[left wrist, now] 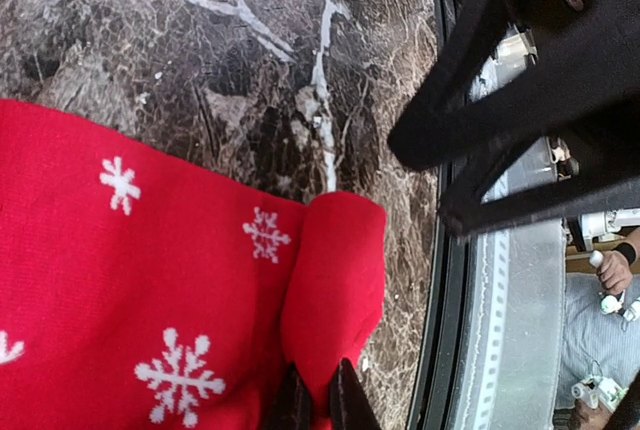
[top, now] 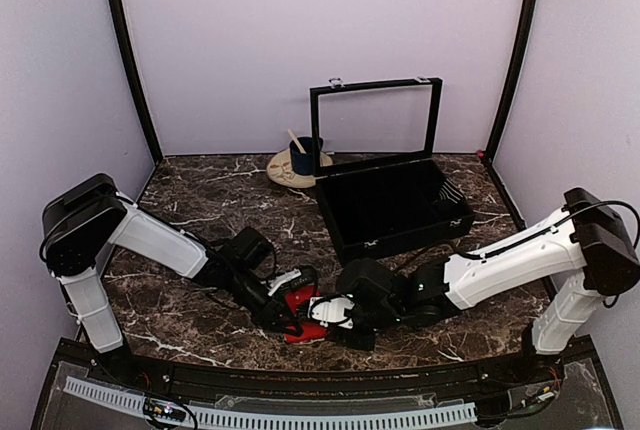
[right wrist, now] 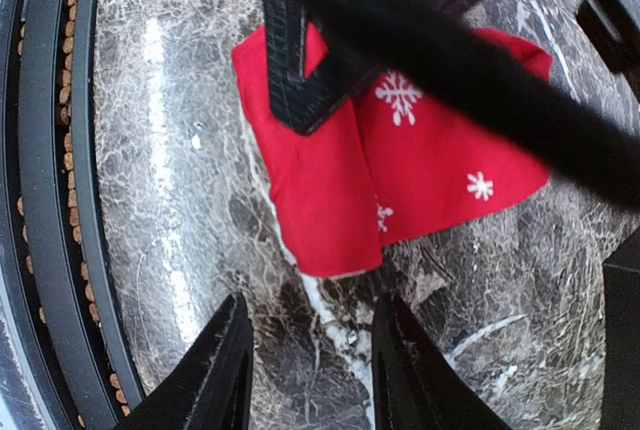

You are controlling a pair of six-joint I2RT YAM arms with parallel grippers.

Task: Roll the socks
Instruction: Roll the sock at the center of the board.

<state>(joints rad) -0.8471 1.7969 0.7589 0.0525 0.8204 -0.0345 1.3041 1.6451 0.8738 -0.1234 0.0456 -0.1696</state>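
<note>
**marble_mike:** ok so where are the socks [top: 300, 322] sitting right now?

**yam_lurker:** Down at the near edge of the counter [top: 200, 200], roughly in the middle, right between the two arms. They're bright red with white snowflakes. They lie mostly flat on the dark marble, with one edge doubled over into a soft fold.

**marble_mike:** and the claws?

**yam_lurker:** The left claw [left wrist: 320, 405] is pinched tight on that folded edge. In the left wrist view you can see red fabric squeezed between its two fingers [left wrist: 295, 410]. The right claw [right wrist: 312, 370] is partly open and carrying nothing, with only bare marble showing between its fingers. It hangs just off one end of the socks, and as far as I can tell it isn't touching the fabric. From above, the two claws are really close together, nearly nose to nose over the red.

**marble_mike:** anything else on there?

**yam_lurker:** There's a black box [top: 395, 212] further back, well apart from the socks, with its lid [top: 375, 120] stood straight up. Behind it to the left is a dark blue mug [top: 305, 158] on a pale plate [top: 278, 172], with some stick poking out of the mug. It's too small to tell what the stick is.
</note>
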